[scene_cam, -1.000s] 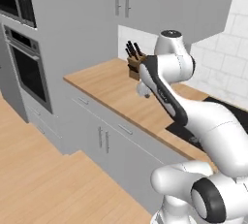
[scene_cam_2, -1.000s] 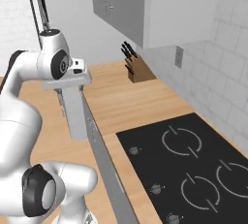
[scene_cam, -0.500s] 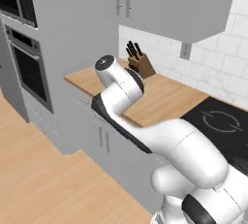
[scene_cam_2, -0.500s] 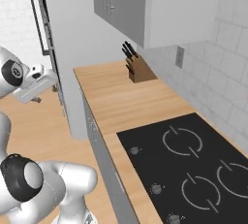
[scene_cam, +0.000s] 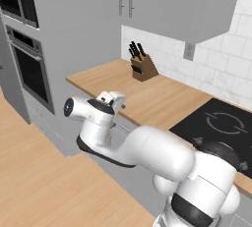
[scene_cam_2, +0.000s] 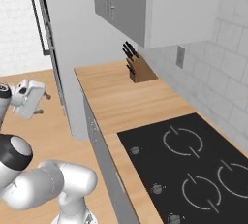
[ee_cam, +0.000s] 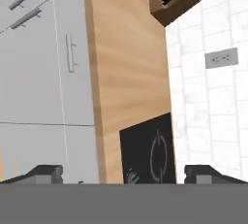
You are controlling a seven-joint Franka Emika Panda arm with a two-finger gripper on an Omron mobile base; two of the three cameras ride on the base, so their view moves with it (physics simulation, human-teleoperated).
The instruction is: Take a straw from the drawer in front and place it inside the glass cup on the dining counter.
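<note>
The arm has swung a long way since a second ago: then its hand hung over the wooden desk (scene_cam: 162,98) near the knife block (scene_cam: 141,67); half a second back it had come out toward the desk's front edge; now it reaches low and out over the wooden floor (scene_cam: 39,182), in front of the grey cabinet fronts (ee_cam: 43,72). The base views themselves have not shifted, and the desk, block and cooktop (scene_cam_2: 193,160) lie as before.

The gripper (scene_cam_2: 42,103) hangs clear of the desk's end in the right base view, beside the tall grey cabinet wall (scene_cam: 74,29). Its jaws stand wide apart with nothing between them; in the hand view the two dark tips sit far apart at the bottom corners.

The task's drawer (ee_cam: 72,48) is among the grey fronts under the desk, shut, its slim bar handle (ee_cam: 71,53) showing; which front it is I cannot tell for sure. The arm's own white bulk covers much of the cabinet fronts in the left base view.

The left base view shows the built-in oven (scene_cam: 29,69) in the tall wall; the right base view shows the cooktop's burners and knobs more fully. The hand view, rolled sideways, shows a wall outlet (ee_cam: 221,57) on the white tiles.
</note>
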